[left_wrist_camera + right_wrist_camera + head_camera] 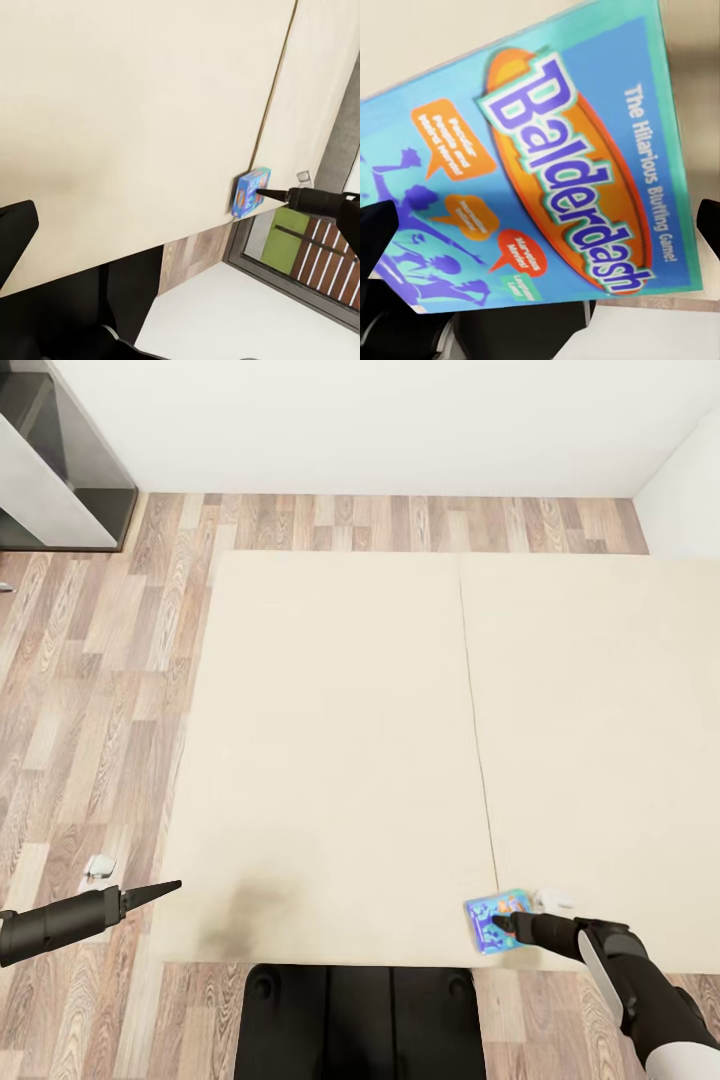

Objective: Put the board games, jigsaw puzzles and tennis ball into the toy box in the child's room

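A large low bed (400, 740) with a plain beige cover takes up most of the head view, seen from above, with a thin seam running down it toward the near edge. Around it lies a wood-plank floor (100, 690), and a white wall (400, 420) stands beyond. A dark grey shelf unit (55, 460) sits in the far left corner. The robot's black base (360, 1020) shows at the foot of the picture, against the bed's near edge.

The right arm reaches in from the lower right. Its right gripper (505, 925) is at the small blue board game (497, 918), which lies flat on the cover close to the bed's near edge, just right of the seam. In the right wrist view the box lid reads "Balderdash" in purple-blue letters on an orange oval, and the two dark fingertips (376, 232) sit wide apart at either side of the box; the jaws look open and not closed on it. The left wrist view shows the same box at the bed edge with the dark finger touching or almost touching it.

The left gripper (165, 887) hovers over the floor beside the bed's left edge; whether its jaws are parted cannot be told.

The step in hand appears to be picking up this board game. Next the right jaws would need to straddle the box's edges squarely and close before lifting.
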`<state>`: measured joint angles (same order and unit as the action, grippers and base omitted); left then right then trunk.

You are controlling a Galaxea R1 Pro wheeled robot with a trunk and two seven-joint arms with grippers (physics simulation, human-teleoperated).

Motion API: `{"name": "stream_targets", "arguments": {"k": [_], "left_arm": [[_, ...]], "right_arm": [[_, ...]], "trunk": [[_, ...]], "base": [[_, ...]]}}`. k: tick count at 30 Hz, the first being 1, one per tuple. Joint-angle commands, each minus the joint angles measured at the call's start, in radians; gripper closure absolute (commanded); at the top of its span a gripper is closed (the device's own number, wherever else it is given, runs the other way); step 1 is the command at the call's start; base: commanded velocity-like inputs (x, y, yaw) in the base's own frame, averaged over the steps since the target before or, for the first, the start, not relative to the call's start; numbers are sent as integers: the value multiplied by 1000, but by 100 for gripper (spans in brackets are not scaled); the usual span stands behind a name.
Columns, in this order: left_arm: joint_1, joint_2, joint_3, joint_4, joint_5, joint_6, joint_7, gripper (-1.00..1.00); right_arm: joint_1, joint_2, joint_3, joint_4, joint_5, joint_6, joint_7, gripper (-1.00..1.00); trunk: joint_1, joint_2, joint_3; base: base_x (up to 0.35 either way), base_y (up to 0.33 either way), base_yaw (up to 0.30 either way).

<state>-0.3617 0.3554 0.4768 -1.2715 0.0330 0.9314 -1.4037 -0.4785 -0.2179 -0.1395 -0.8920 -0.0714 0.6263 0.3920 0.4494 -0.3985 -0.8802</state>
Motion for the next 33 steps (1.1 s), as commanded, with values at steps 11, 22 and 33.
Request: {"name": "stream_targets", "arguments": {"k": [11, 22, 33], "left_arm": [[0, 0, 0, 0, 1, 10, -3, -100], [0, 0, 0, 0, 1, 10, -3, -100], [0, -1, 0, 0, 2, 10, -2, -100]], "right_arm": [[-3, 2, -2, -2, -8, 7, 13, -100], [-3, 5, 12, -2, -8, 8, 14, -100], [-3, 0, 31, 4, -7, 10, 15, -100]], "trunk": [[1, -2, -1], [1, -2, -1], [1, -2, -1]], "base": [[0, 0, 0], [0, 0, 0], [0, 0, 0]]}}
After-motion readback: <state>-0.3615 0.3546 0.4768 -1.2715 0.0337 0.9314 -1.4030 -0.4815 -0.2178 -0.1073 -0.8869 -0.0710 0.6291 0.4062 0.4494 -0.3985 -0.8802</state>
